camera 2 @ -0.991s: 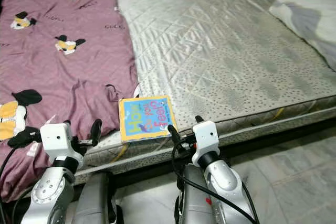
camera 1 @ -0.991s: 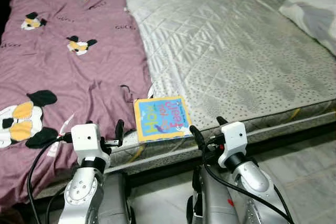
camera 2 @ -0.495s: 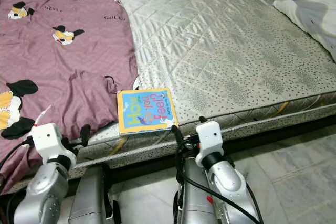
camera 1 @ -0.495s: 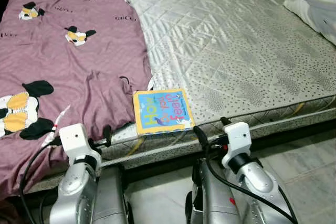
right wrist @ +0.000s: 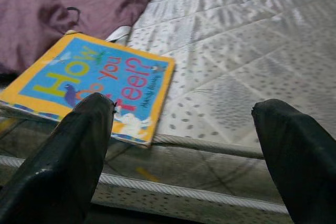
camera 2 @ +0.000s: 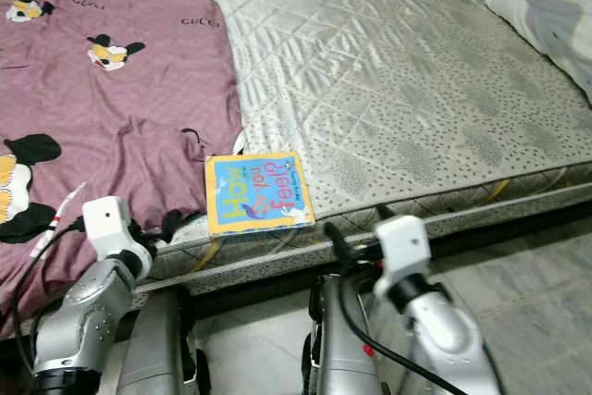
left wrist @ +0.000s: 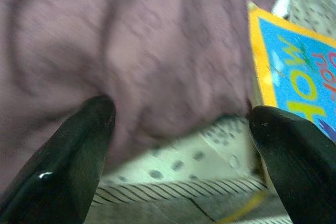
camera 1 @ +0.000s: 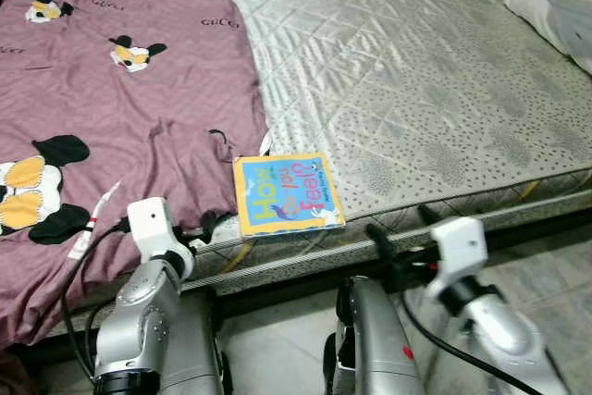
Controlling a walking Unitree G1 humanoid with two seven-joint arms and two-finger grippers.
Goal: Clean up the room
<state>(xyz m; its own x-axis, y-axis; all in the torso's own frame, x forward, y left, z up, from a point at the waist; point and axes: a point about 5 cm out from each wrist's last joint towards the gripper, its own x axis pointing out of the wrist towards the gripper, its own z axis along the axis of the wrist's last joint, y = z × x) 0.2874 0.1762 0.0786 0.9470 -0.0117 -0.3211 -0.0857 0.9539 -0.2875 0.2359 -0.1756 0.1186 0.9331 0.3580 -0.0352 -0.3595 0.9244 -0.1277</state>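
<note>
A yellow-bordered blue picture book lay flat on the near edge of the mattress, its cover up, with the words "How do you feel?" legible in the right wrist view. Its left edge sat just beside the hem of a purple cartoon-print bedsheet that covered the left part of the bed; the rest of the mattress was bare quilted grey fabric.

The left gripper was held low at the bed's edge, just left of the book, its jaws spread wide with nothing between them, facing the purple cloth and the book's yellow corner. The right gripper hung in front of the mattress side, to the right of the book, jaws likewise wide apart and empty.

A white pillow rested at the far right. Pale marble floor showed below the bed.
</note>
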